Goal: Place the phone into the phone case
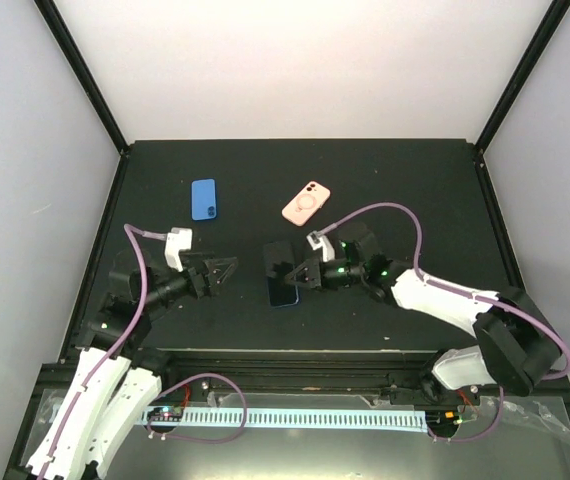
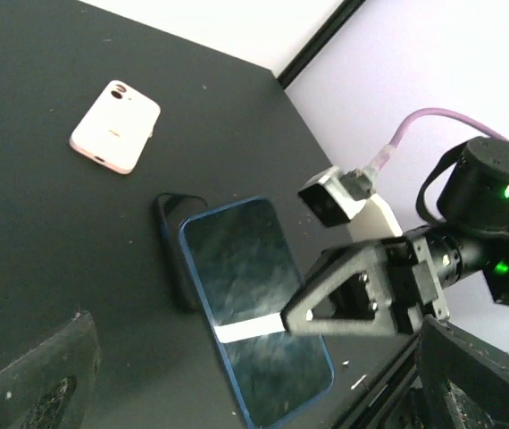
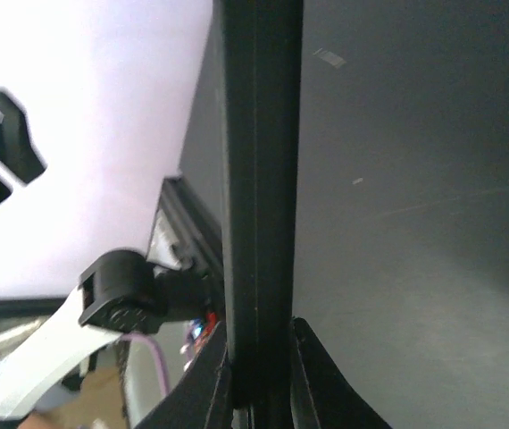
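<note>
Phone (image 1: 283, 280) is clamped by the right hand (image 1: 301, 272) near the middle of the counter (image 1: 415, 190) in the top view. Its long axis runs away from the arm bases. The case (image 1: 306, 203) lies beyond it and a little to the right, apart from the phone, with the ring side up and its long axis leaning to the right. The right hand is clearly nearer to the case than the left hand (image 1: 220, 272), which hangs to the left of the phone with jaws wide and holds nothing. A blue item (image 1: 203, 199) lies further left, well apart from the case.

From the left wrist, the phone shows its glass face up, with one long edge pinched by the right hand. Its dark shadow (image 2: 169, 234) lies partly under it. The case rests flat on the far side. The left fingers (image 2: 31, 380) stand wide apart at the bottom corners.

From the right wrist, the phone is seen edge-on as a dark bar, and the fingers (image 3: 312, 384) are narrow around it. The case is not in this view.

I judge that the opening of the case faces the counter. It probably must be turned over before the phone goes forward and slightly right into it.
</note>
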Controlling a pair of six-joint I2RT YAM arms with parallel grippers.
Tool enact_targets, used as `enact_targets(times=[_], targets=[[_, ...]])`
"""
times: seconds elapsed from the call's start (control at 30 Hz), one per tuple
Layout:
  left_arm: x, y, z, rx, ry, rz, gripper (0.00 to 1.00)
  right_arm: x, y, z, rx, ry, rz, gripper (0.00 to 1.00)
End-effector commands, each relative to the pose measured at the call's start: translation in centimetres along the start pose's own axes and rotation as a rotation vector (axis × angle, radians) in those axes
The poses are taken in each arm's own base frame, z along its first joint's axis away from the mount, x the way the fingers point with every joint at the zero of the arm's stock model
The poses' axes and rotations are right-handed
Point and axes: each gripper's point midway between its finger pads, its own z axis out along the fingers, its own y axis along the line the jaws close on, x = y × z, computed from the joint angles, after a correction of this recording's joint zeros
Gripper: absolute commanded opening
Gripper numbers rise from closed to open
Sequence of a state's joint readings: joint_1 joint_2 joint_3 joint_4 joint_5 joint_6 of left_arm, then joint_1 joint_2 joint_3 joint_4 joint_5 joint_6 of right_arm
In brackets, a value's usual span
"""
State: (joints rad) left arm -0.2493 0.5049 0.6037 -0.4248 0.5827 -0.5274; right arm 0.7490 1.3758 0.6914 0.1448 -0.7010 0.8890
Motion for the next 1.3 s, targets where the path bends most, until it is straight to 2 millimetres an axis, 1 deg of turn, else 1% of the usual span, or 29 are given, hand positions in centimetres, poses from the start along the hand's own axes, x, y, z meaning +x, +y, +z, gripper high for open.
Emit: enact_targets(times=[0.0,0.07,0.13,0.23,0.3,0.33,0.4,0.47,0.57,0.73,0.83,1.0,1.13,1.27], targets=[[-0.1,0.6,-0.5,-0.06,-0.006,-0.012,0.99,-2.6,-2.5,-3.2,0.11,-0.109,-0.026,0.12],[0.2,1.2,-0.3,-0.079,0.002,-0.038,0.99,-3.0,-4.4,-4.7,0.166,-0.134,-0.006,0.12],[0.8,1.9,0.0,-0.096,0.022,-0.066,0.99,-3.4,-6.9,-6.3,0.25,-0.161,0.027,0.12],[1.3,2.0,0.5,-0.077,0.048,-0.088,0.98,-3.9,-10.1,-8.4,0.326,-0.185,0.09,0.12],[1.9,2.1,0.9,-0.059,0.061,-0.105,0.96,-4.2,-11.7,-9.7,0.342,-0.203,0.14,0.12],[2.1,2.1,1.1,-0.051,0.067,-0.122,0.94,-4.3,-11.8,-9.9,0.327,-0.208,0.148,0.12],[2.8,1.4,1.6,0.022,0.096,-0.168,0.91,-4.8,-10.0,-10.0,0.25,-0.222,0.106,0.13],[3.4,0.5,2.2,0.117,0.123,-0.247,0.88,-5.0,-7.4,-9.9,0.127,-0.222,0.071,0.13],[3.7,-0.3,2.8,0.218,0.13,-0.315,0.85,-5.3,-4.0,-10.2,0.004,-0.231,0.019,0.14],[3.5,-0.9,3.2,0.279,0.103,-0.356,0.86,-4.5,1.7,-9.7,-0.205,-0.211,-0.023,0.14],[3.1,-2.3,3.4,0.357,0.093,-0.369,0.89,-4.0,4.2,-9.3,-0.287,-0.202,-0.022,0.14],[3.3,-4.8,4.2,0.428,0.128,-0.355,0.91,-3.5,7.0,-8.3,-0.353,-0.179,-0.046,0.14],[3.4,-5.4,5.0,0.429,0.152,-0.346,0.88,-3.0,8.4,-7.6,-0.401,-0.155,-0.044,0.14],[3.3,-6.0,5.4,0.445,0.159,-0.344,0.86,-2.5,8.9,-6.7,-0.411,-0.136,-0.04,0.14]])
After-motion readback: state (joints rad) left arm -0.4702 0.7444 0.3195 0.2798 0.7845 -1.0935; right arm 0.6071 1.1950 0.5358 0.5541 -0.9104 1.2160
